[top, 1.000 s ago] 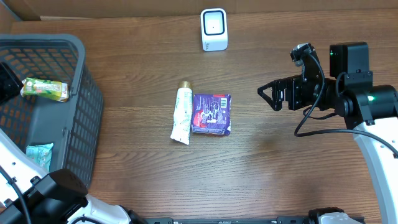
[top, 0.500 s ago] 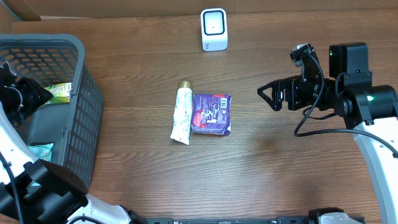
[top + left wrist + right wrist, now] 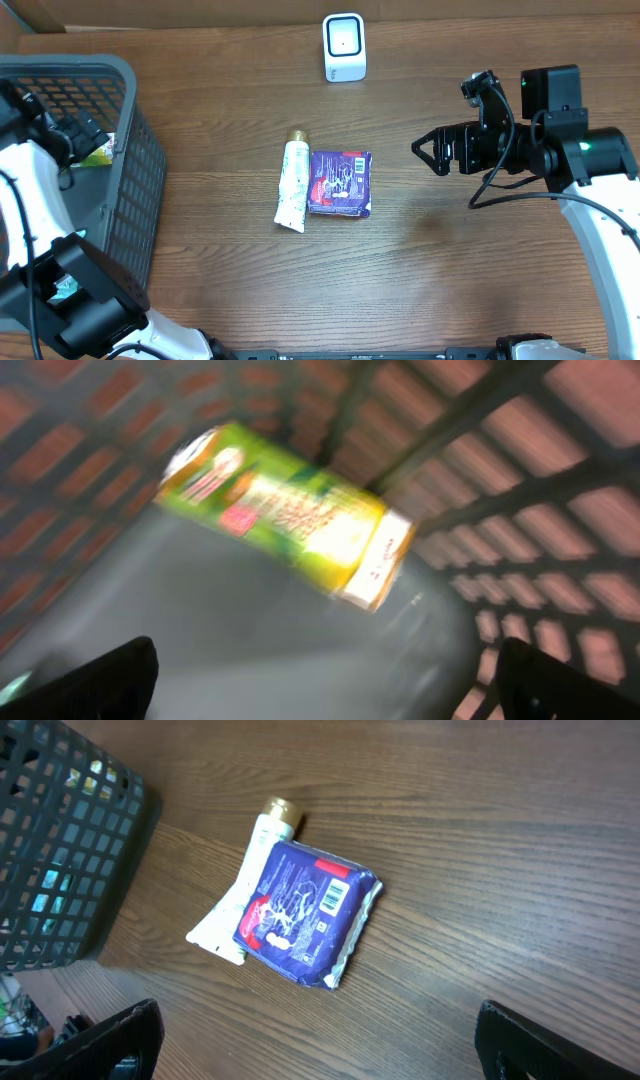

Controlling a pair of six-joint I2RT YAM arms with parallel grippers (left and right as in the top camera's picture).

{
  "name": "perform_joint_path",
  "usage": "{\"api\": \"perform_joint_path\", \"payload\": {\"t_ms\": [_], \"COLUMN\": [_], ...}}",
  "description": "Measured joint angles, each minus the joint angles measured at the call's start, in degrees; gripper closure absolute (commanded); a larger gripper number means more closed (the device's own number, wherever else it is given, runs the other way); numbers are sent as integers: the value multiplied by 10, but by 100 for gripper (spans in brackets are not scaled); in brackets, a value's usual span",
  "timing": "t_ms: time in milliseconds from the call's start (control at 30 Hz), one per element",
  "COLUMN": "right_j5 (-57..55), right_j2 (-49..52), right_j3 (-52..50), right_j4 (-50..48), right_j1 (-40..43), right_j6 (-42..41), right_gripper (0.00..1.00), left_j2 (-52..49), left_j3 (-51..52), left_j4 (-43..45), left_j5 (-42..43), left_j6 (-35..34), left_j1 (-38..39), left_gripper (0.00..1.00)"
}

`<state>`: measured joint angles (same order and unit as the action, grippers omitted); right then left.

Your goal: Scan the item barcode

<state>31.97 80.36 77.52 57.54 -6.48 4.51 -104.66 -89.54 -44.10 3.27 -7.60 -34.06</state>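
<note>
A green carton [image 3: 285,510] lies tilted and free in the grey basket [image 3: 480,510]; overhead, only a bit of the carton [image 3: 97,151] shows beside my left gripper [image 3: 68,135]. The left gripper [image 3: 325,680] is open well above the basket floor, with nothing between its fingers. A purple packet [image 3: 340,183] with a barcode [image 3: 332,897] on top lies mid-table, touching a white tube [image 3: 292,185]. A white scanner [image 3: 344,47] stands at the back. My right gripper [image 3: 430,152] hangs open, right of the packet [image 3: 305,910] and apart from it.
The basket [image 3: 130,100] fills the table's left edge, its mesh wall [image 3: 60,840] also showing in the right wrist view. The tube [image 3: 255,880] lies partly under the packet's left side. Bare wood lies between the packet and the right arm.
My left gripper has opened and come down toward the green carton, which still rests in the basket. The left arm has shifted right over the basket. The right arm has barely moved.
</note>
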Motion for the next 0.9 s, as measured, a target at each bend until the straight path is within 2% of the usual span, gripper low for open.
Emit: {"api": "perform_joint_path", "payload": {"t_ms": [167, 267, 600, 767, 900], "right_j5": [0, 0, 0, 0, 0], "right_j2": [9, 9, 9, 9, 9], "right_j3": [0, 0, 0, 0, 0], "right_j4": [0, -1, -1, -1, -1], "right_j1": [0, 0, 0, 0, 0], "right_j6": [0, 0, 0, 0, 0], "right_gripper": [0, 0, 0, 0, 0], "left_j2": [0, 0, 0, 0, 0], "left_j3": [23, 25, 60, 116, 150], "left_j4": [32, 33, 40, 101, 171], "left_j5": [14, 10, -127, -171, -189], "left_j6": [-9, -21, -189, -273, -307], "left_j1": [23, 27, 27, 27, 27], "left_gripper": [0, 9, 10, 9, 9]}}
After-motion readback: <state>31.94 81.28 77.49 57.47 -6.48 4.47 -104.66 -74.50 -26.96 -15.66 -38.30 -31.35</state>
